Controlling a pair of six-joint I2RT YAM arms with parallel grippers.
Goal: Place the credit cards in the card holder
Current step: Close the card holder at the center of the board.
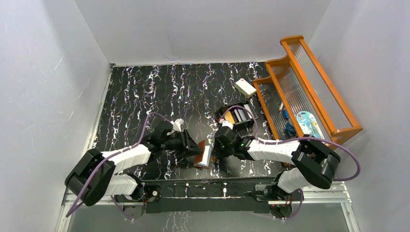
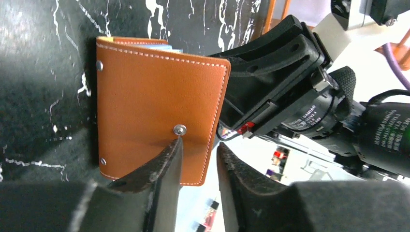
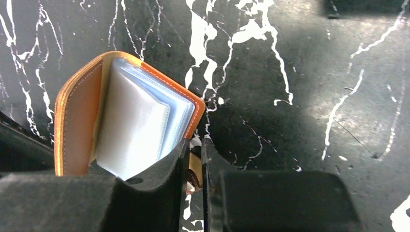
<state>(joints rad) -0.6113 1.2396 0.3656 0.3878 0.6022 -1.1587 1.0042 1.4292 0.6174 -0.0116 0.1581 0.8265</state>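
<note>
card holder [image 1: 205, 157], part open with pale sleeves showing, just on the near side of the black box [image 1: 226, 110]. right gripper [image 3: 193, 145] jaws are nearly shut beside its cover edge; left gripper [image 2: 199, 144] jaws straddle its brown cover, grip cannot be told.

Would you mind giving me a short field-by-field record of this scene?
card holder: half open, between both grippers, pale sleeves showing
right gripper: nearly shut beside the holder's cover edge
left gripper: fingers astride the holder's lower corner, grip unclear
credit cards: in the black box behind the grippers
white block: on the table, farther back
</note>
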